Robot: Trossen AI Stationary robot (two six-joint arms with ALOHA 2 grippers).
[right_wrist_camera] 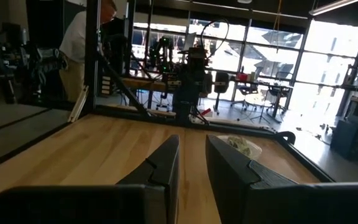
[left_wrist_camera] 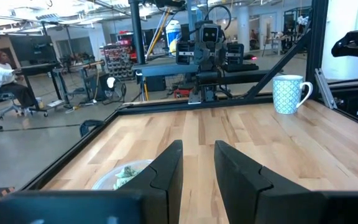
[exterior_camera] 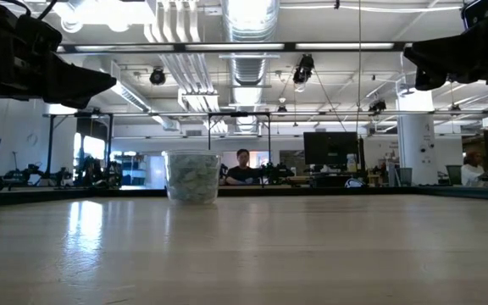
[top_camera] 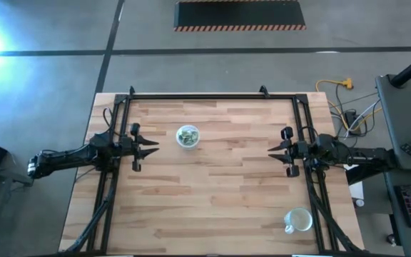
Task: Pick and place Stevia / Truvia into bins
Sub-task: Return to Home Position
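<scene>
One bin, a small round translucent cup (top_camera: pixel 187 136), stands by its base on the wooden table, left of centre toward the far edge. It is filled with pale green and white sachets (exterior_camera: pixel 192 176). I see no sachets loose on the table. My left gripper (top_camera: pixel 153 145) hovers above the table, left of the cup, pointing right, its fingers (left_wrist_camera: pixel 169 163) a narrow gap apart. The cup (left_wrist_camera: pixel 120 176) shows just beside them. My right gripper (top_camera: pixel 271 151) hovers at the right side, pointing left, also narrowly open (right_wrist_camera: pixel 191 142). Its view shows the cup (right_wrist_camera: pixel 241 145) farther off.
A white patterned mug (top_camera: pixel 298 220) with a handle stands near the table's right near corner (left_wrist_camera: pixel 289 93). A black metal frame (top_camera: pixel 212 96) runs along the far, left and right edges. Bare wood lies between the two grippers. People sit in the room beyond.
</scene>
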